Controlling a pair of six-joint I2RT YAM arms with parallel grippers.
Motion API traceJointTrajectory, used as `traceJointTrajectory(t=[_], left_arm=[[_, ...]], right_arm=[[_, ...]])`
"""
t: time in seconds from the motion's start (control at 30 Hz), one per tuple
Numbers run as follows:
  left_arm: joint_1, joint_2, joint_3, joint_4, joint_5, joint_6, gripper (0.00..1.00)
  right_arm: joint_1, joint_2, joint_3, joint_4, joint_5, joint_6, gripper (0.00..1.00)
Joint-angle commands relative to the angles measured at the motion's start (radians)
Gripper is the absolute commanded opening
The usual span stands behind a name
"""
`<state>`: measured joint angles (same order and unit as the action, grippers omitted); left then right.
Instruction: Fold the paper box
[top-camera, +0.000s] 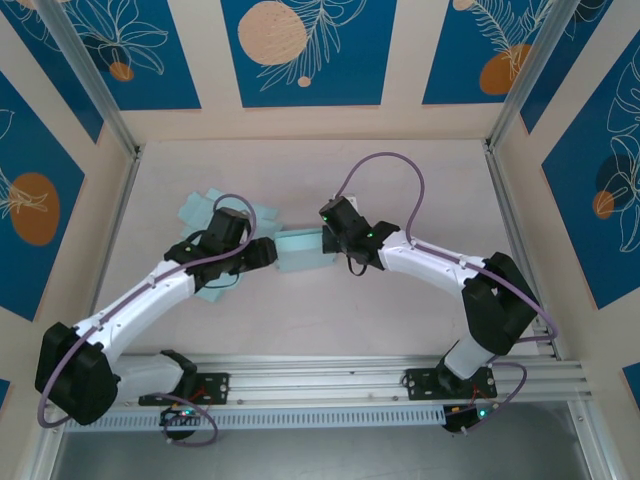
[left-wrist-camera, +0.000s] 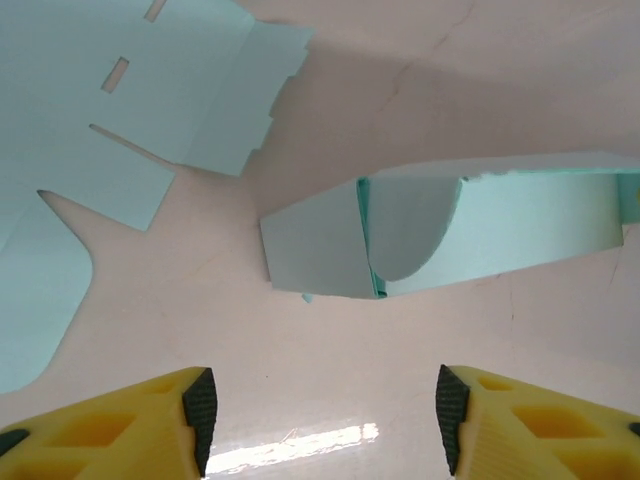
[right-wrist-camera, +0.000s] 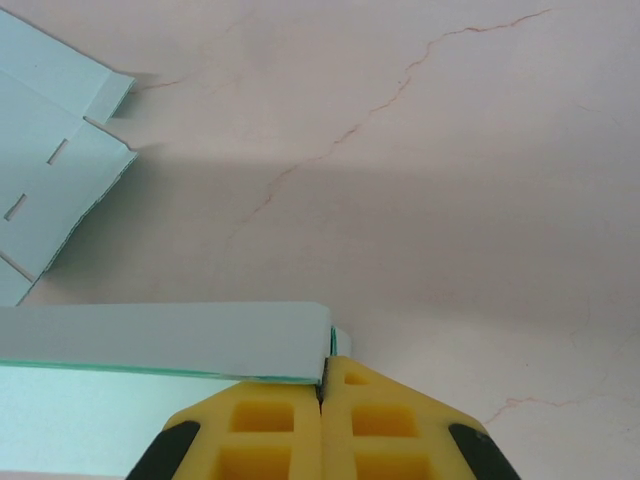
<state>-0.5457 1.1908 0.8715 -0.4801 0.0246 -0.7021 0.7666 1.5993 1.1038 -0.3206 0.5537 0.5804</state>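
- The paper box (top-camera: 303, 250) lies near the middle of the worktop (top-camera: 400, 180), between the two arms. It is half-formed: a long, pale green shell.
- From the left wrist, the box's near end stands open, with a rounded flap curving inside it.
- The left jaws are spread and hold nothing. Their yellow fingers (left-wrist-camera: 140, 425) stand well apart with bare worktop between them, short of the box's open end.
- From above, the left arm (top-camera: 150, 295) reaches in so that the left jaws sit just beside the box's left end.
- The right jaws are pressed together, pinching the thin wall of the box at its right end. The paper edge runs into the seam between the two fingers (right-wrist-camera: 270, 430).
- A flat cut sheet (top-camera: 200, 212) of the same green paper, with slots and tabs, lies on the worktop partly under the left arm, apart from the box.
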Motion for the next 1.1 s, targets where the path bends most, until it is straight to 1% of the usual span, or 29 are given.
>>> traceJointTrajectory(t=[0.0,0.07,0.17,0.27,0.5,0.63,0.87,1.07], left_arm=[[-0.005,0.012,0.033,0.009,0.032,0.083,0.62],[-0.006,0.044,0.07,0.004,0.041,0.123,0.61],[-0.007,0.096,0.116,-0.001,0.065,0.15,0.55],[-0.013,0.13,0.128,0.025,0.098,0.138,0.47],[-0.027,0.176,0.128,0.074,0.147,0.102,0.36],[-0.027,0.182,0.124,0.087,0.141,0.09,0.34],[-0.027,0.184,0.116,0.111,0.123,0.081,0.34],[-0.028,0.161,0.127,0.071,0.106,0.094,0.33]], right_arm=[[0.011,0.074,-0.055,-0.183,-0.065,0.019,0.0],[0.011,0.072,-0.056,-0.184,-0.064,0.018,0.0],[0.013,0.072,-0.056,-0.184,-0.063,0.019,0.0],[0.013,0.076,-0.052,-0.185,-0.063,0.019,0.0],[0.016,0.082,-0.046,-0.184,-0.065,0.022,0.0],[0.018,0.085,-0.047,-0.184,-0.064,0.021,0.0],[0.018,0.088,-0.047,-0.184,-0.066,0.022,0.0],[0.02,0.089,-0.048,-0.187,-0.064,0.024,0.0]])
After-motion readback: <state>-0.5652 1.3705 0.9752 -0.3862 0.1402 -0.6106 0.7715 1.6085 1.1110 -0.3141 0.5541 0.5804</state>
